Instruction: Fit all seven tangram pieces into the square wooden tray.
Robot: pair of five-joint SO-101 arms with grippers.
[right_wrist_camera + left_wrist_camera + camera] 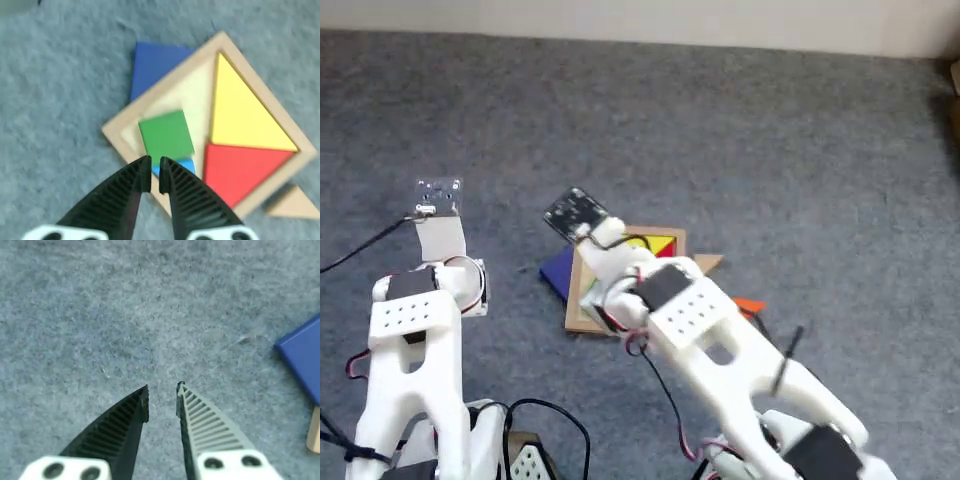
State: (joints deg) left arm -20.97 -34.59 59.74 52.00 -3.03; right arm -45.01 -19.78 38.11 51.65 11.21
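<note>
**Right pincer at the tray, left over the carpet**

My right pincer is all but closed, with a thin slit between its tips, and grips nothing. It hangs over one edge of the square wooden tray. Just beyond the tips a green square piece lies tilted inside the tray, with a small light-blue piece beside it. A large yellow triangle has its long side along another tray edge, and a red triangle touches it. Outside the tray, a dark blue flat piece sits against one edge and a tan wooden triangle lies just beside a corner. My left pincer is parted and empty above the grey carpet, apart from the tray
</note>
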